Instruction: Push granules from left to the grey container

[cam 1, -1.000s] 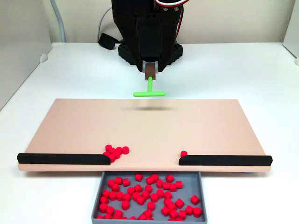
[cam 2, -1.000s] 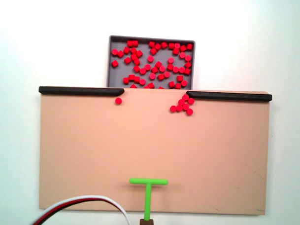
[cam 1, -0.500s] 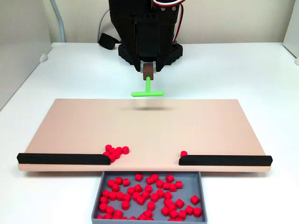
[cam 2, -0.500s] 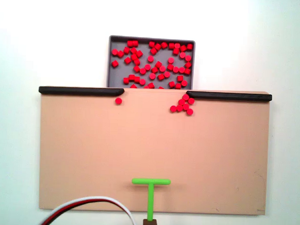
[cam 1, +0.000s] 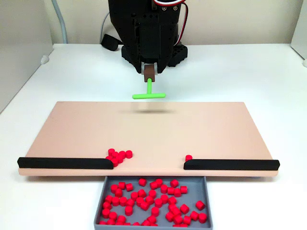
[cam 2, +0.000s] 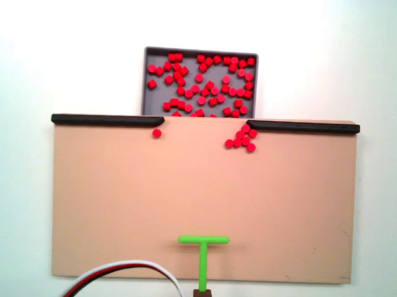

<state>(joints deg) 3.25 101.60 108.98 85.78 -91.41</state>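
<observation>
Several red granules (cam 1: 118, 155) lie bunched on the beige board (cam 1: 153, 127) by the inner end of the left black strip (cam 1: 64, 163); in the other fixed view this bunch (cam 2: 241, 138) sits on the right. One lone granule (cam 1: 188, 157) (cam 2: 156, 133) rests by the other strip. Many more granules (cam 1: 153, 199) fill the grey container (cam 1: 207, 201) (cam 2: 145, 81) at the gap between the strips. My gripper (cam 1: 149, 72) (cam 2: 202, 296) is shut on the stem of a green T-shaped stick (cam 1: 149, 95) (cam 2: 204, 240), which hangs over the board's edge nearest the arm, far from the granules.
The black arm base (cam 1: 148, 48) stands behind the board on a white table. Red, white and black wires (cam 2: 122, 273) loop over the board's near edge. A second black strip (cam 1: 230, 164) lines the board's front right. A grey panel (cam 1: 19, 48) stands at the left.
The gripper and green stick have shifted slightly sideways, left in the front fixed view and right in the top one. The granules have not moved.
</observation>
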